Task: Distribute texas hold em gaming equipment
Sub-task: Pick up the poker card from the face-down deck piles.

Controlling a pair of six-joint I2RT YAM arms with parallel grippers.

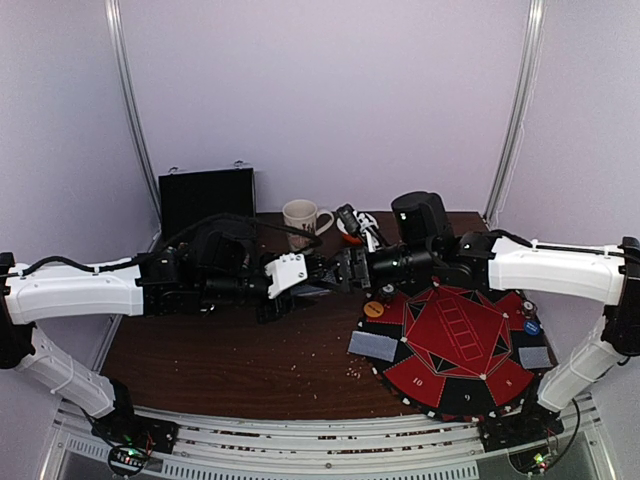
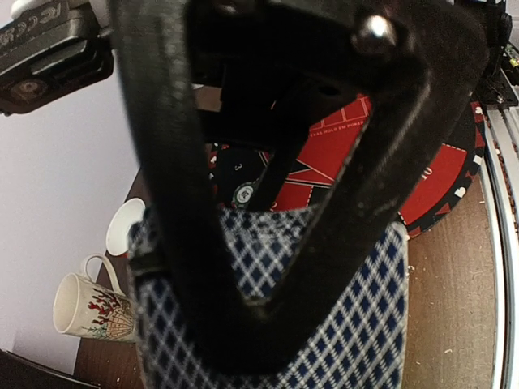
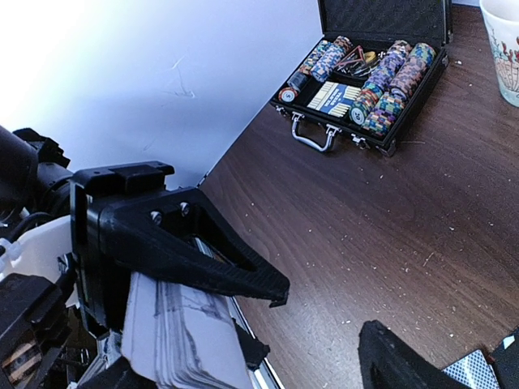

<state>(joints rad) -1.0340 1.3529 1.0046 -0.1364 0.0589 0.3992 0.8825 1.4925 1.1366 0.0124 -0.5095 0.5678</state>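
Filling the left wrist view, a black finger of the left pincer is clenched on the deck, whose blue-and-white diamond backs show through the finger's open frame. I judge that the deck is held out above the table, midway between the two arms, so that the other arm can draw cards from it one at a time instead of scraping them off a flat surface. The right pincer faces it with its jaws parted wide. The left pincer's finger reaches over the deck's top, which shows edge-on beneath it, and a finger of the right pincer stands well apart on the other side. It holds nothing. To the right lies the red mat with numbered seats round its rim. Two grey cards already lie at separate seats, with an orange chip and a blue chip near them, which reads as dealing partly done. At the far left corner the open case keeps rolls of chips lined up, likely the supply for the seats. A mug stands behind, not part of the job.
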